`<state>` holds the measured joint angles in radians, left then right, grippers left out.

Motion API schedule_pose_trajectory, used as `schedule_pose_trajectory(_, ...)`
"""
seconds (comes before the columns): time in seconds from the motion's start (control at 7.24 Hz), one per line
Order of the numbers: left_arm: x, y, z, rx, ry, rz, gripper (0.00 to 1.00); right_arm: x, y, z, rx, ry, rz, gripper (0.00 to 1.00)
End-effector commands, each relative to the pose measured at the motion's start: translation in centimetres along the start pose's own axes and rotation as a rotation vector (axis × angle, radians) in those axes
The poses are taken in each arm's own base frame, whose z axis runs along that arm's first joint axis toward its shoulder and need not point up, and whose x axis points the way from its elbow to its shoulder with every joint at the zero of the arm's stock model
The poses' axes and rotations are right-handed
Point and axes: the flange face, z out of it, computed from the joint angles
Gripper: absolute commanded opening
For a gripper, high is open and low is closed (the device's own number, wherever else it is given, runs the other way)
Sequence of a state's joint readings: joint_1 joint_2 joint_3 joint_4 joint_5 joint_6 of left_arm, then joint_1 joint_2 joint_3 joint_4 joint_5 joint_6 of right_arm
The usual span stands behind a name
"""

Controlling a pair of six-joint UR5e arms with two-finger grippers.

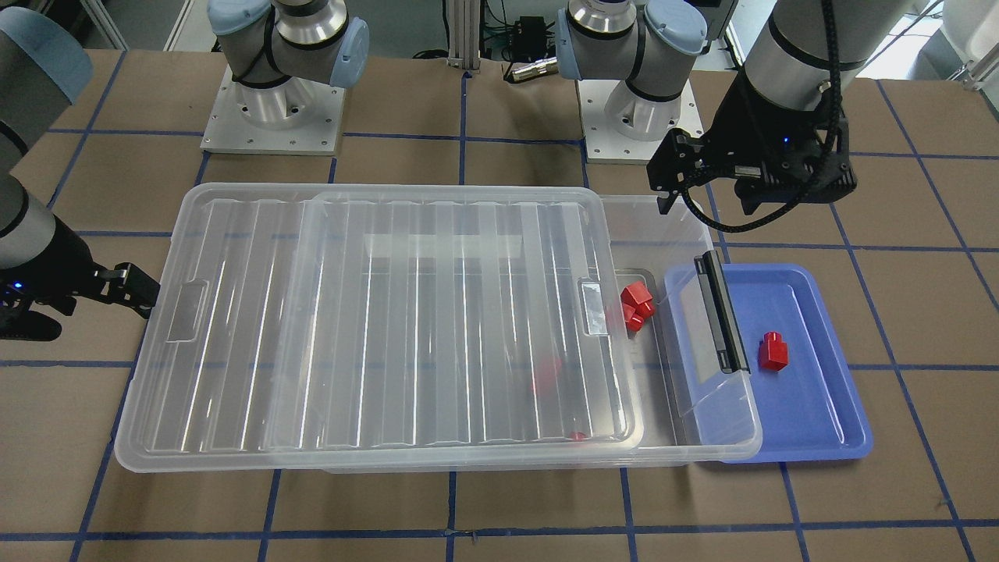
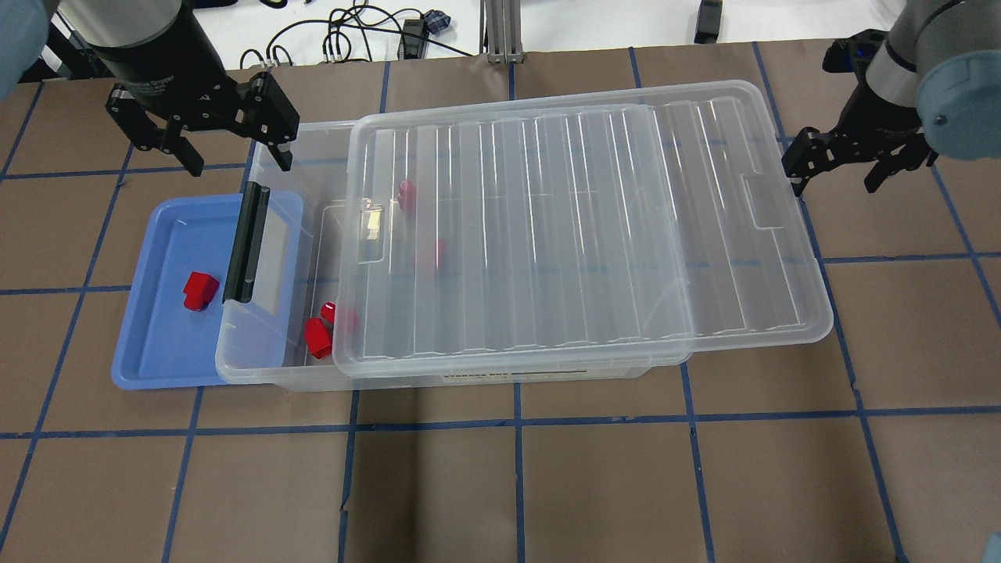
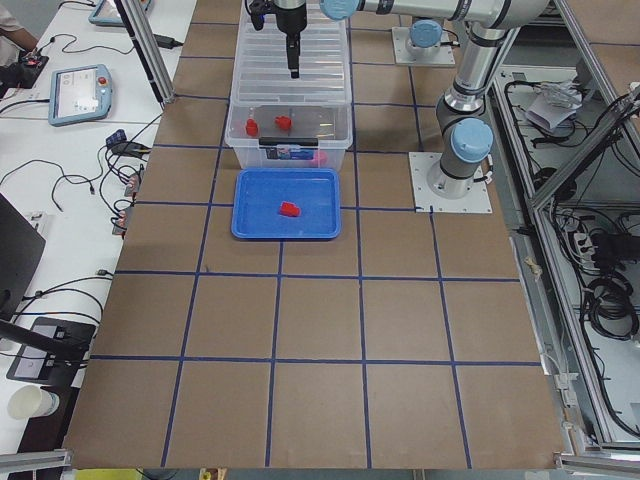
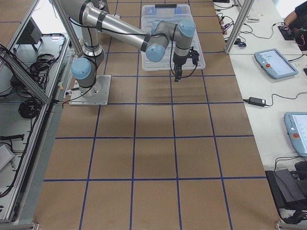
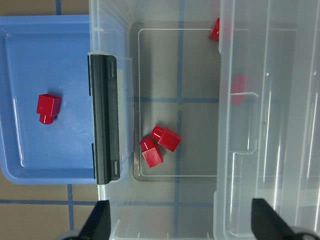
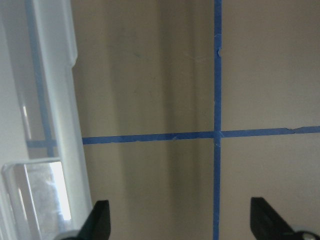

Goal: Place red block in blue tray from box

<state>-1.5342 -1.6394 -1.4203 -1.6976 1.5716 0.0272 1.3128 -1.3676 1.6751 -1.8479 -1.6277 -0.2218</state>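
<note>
Plastic this small looks light, stiff and slick; pinch the flat sides, not the stub. One red block point(image 2: 200, 290) lies in the blue tray point(image 2: 156, 363) near the table's point(image 2: 516, 485) left edge, four others in the box point(image 2: 266, 374); left gripper point(image 2: 237, 166) and right gripper point(image 2: 833, 184) hang spread, empty.

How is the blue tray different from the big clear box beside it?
The blue tray is solid blue and open-topped; the box is see-through, with a ribbed lid slid partly aside. The tray is much smaller and shallower than the box. The tray holds one red block; the box holds several red blocks. Both are rectangular plastic.
</note>
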Motion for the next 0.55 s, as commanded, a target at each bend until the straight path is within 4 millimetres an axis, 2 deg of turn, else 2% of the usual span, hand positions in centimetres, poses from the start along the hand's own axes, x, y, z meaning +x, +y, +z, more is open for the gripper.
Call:
schedule_pose_trajectory(0.0,-0.1,0.0,-0.2,0.001,0.001,0.005,1.00,-3.5,0.0,-0.1,0.007,-0.017,0.048,1.00)
schedule_pose_trajectory(0.41,0.5,0.4,-0.1,-0.004,0.001,0.020,1.00,-7.4,0.4,0.0,0.002,-0.017,0.071,1.00)
